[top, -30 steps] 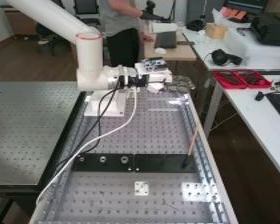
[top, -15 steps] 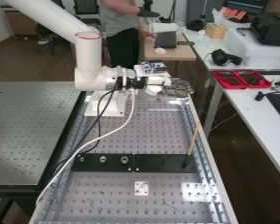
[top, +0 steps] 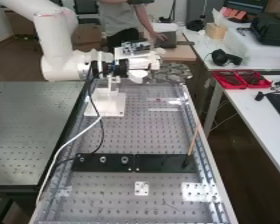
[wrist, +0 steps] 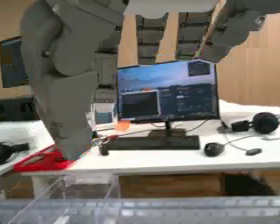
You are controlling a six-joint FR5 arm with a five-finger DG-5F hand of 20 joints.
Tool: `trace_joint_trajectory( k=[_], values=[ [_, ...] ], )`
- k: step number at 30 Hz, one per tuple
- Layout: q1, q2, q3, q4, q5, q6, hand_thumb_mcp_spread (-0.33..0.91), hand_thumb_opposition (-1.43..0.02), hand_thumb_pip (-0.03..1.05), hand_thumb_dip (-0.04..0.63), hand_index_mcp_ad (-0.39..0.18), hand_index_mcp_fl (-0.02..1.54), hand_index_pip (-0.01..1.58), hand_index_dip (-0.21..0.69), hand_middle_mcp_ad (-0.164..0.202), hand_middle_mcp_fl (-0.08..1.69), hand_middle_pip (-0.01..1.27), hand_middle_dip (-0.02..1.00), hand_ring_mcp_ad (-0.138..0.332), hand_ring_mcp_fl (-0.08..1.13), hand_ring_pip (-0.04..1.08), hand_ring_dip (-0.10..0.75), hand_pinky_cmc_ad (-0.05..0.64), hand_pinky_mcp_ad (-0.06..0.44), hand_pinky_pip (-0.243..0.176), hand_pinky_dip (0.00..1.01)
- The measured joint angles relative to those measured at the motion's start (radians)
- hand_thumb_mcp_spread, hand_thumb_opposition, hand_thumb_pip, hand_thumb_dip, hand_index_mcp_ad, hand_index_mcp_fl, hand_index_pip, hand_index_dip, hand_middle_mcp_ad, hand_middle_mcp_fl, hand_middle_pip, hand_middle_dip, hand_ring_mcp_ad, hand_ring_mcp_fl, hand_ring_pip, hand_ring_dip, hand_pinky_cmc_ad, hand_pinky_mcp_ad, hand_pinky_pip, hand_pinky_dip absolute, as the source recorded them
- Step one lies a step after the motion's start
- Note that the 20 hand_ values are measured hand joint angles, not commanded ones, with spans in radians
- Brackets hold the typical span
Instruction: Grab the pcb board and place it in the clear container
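One tip: hand (top: pixel 170 72) is near one o'clock in the high view, fingers loosely straight, seemingly empty, clear container (top: pixel 164 109) at six o'clock from it, so I'd pinch the board's edges gently.

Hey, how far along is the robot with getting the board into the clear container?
I can't confirm anything done: whether the board is in the clear container, I can't tell. Apparently nothing is in hand: the fingers look open, with the monitor visible past them. Unless it's in, grasping and placing remain.
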Motion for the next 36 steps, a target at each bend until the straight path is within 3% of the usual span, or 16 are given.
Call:
trace_joint_trajectory(
  k=[9, 27, 36],
  values=[
    [-0.082, 0.148, -0.064, -0.059, 0.067, -0.035, 0.56, -0.82, 0.38, 0.204, -0.227, 0.3, 0.67, 0.215, 0.009, 0.0, 0.14, 0.11, 0.147, 0.0, 0.09, -0.005, 0.265, 0.129, -0.077, 0.18],
    [-0.141, 0.285, -0.073, -0.142, 0.125, -0.067, 0.54, -0.8, 0.37, 0.204, -0.227, 0.34, 0.62, 0.223, 0.012, 0.0, 0.14, 0.11, 0.147, 0.0, 0.09, -0.005, 0.265, 0.129, -0.077, 0.18],
    [-0.137, 0.312, -0.089, -0.148, 0.128, -0.064, 0.52, -0.77, 0.37, 0.204, -0.201, 0.34, 0.47, 0.269, 0.01, 0.0, 0.14, 0.11, 0.147, 0.0, 0.09, -0.005, 0.265, 0.129, -0.077, 0.18]
  ],
)
